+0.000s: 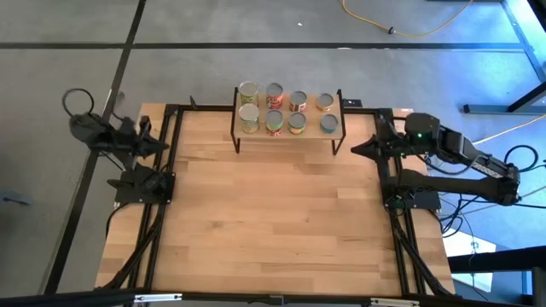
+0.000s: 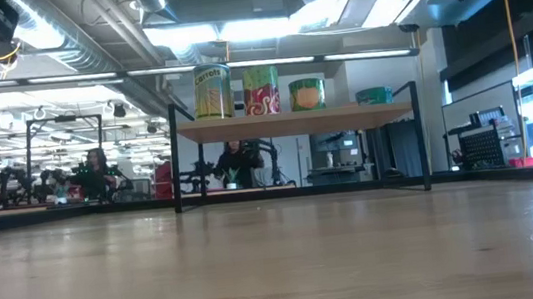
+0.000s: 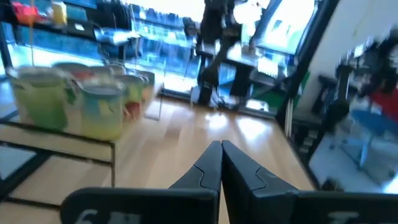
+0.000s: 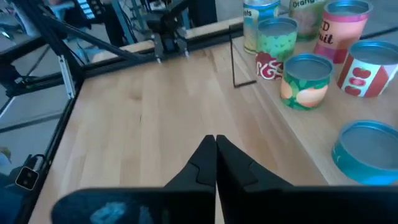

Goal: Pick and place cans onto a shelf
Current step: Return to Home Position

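Wooden table point(image 1: 273, 222) is carrying the shelf point(image 2: 294, 121) at its far edge | eight cans point(image 1: 274, 95) are standing on its board in two rows | left gripper point(image 3: 221, 144) is hanging at the table's left edge, fingers pressed together, gripping nothing | right gripper point(image 4: 216, 139) is doing likewise at the right edge

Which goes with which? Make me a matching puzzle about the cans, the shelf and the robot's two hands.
Things:
1. cans
2. shelf
3. left hand
4. right hand

Places or states:
A. shut, by the right edge of the table
B. at the table's far edge, in the middle
C. shut, by the table's left edge
D. upright in two rows of four on the shelf's top

Pairs: 1-D, 2-B, 3-C, 4-A.
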You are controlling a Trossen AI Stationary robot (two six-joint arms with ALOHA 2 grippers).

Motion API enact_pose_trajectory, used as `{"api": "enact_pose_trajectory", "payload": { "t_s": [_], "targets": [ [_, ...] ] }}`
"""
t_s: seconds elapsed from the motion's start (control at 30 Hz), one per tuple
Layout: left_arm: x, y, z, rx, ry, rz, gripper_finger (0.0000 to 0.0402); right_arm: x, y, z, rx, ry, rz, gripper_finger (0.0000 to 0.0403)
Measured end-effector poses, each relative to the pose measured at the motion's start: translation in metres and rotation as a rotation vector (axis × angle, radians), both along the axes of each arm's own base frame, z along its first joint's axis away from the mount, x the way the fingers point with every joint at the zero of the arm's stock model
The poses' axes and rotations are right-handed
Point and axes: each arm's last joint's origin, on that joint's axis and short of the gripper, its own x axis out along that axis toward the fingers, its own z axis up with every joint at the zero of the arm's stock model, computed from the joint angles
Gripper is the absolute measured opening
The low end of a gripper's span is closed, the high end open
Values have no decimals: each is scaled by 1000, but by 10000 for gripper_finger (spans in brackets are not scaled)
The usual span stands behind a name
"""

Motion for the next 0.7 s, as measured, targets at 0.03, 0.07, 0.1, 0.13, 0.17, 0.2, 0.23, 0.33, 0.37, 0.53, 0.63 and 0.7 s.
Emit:
{"api": "enact_pose_trajectory", "payload": {
  "t_s": [0.03,0.07,0.1,0.13,0.17,0.2,0.23,0.33,0.37,0.53,0.63,0.7],
  "targets": [
    [3,-2,-3,11,14,-5,0,-2,1,-4,-4,-9,0,0],
    [4,-4,-7,33,32,-7,0,-4,1,-7,-6,-26,-1,0],
    [5,-4,-5,36,16,-4,0,-5,2,-9,-3,-49,-6,0],
    [6,-4,-2,29,-14,-2,0,-6,2,-12,-5,-76,-9,0],
    [7,-6,-2,34,-27,-3,0,-7,2,-14,-11,-102,-8,0],
    [10,-8,-4,52,-29,-12,0,-8,3,-17,-15,-123,-1,0],
    [13,-11,-6,77,-29,-28,0,-7,3,-20,-18,-147,12,0],
    [21,-17,-4,109,-103,-32,0,-5,3,-27,-45,-218,18,0],
    [24,-20,-5,123,-114,-48,0,-5,2,-30,-50,-225,19,0],
    [36,-31,-14,128,-150,-87,0,1,1,-50,-55,-228,39,0],
    [43,-37,-20,123,-161,-97,0,7,-1,-64,-72,-265,49,0],
    [47,-40,-26,130,-158,-93,0,10,-1,-72,-74,-298,84,0]
  ]
}}
